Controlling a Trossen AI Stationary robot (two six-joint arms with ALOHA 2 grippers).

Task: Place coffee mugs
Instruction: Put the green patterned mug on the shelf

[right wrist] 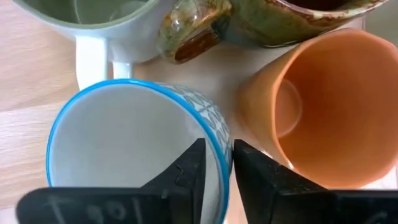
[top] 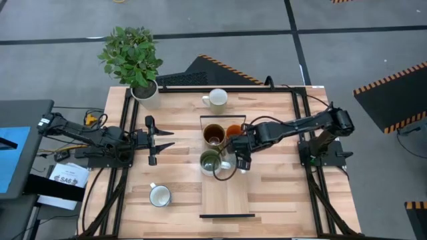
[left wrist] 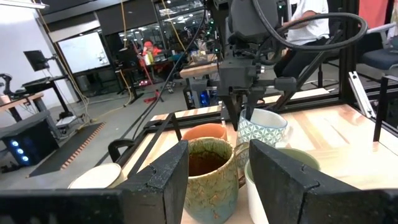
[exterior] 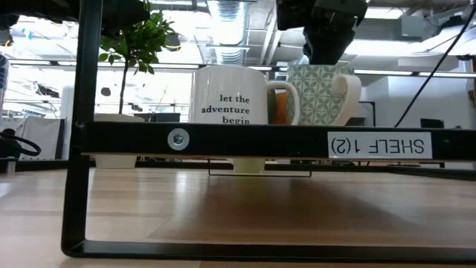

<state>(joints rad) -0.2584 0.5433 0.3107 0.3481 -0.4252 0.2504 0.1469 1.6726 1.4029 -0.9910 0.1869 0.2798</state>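
Four mugs stand close together on the wooden shelf board [top: 227, 200]: a brown-glazed one [top: 213, 134], an orange one [top: 234, 131], a white one with a green inside [top: 211, 161] and a blue-rimmed patterned one [right wrist: 130, 149]. My right gripper [top: 240, 159] hangs over the patterned mug [left wrist: 261, 129], part open around its rim. Two more white mugs stand apart on their bases, one [top: 217, 99] by the far edge and one [top: 160, 195] near the left. My left gripper [top: 159, 140] waits open to the left of the shelf, touching nothing. My right gripper is letting go of the patterned mug's rim [right wrist: 219, 142] on the side facing the orange mug [right wrist: 311, 106], one finger [right wrist: 189, 168] inside the mug and one [right wrist: 252, 171] outside. The fingers come from above, pointing down. The mug stays upright; the shelf bar hides its base.
A potted plant [top: 137, 63] stands at the far left corner. The black shelf frame [exterior: 245, 140] crosses in front of the mugs in the low view. Bare board lies near the shelf's front edge [top: 227, 215]. A person [left wrist: 311, 25] sits beyond the table.
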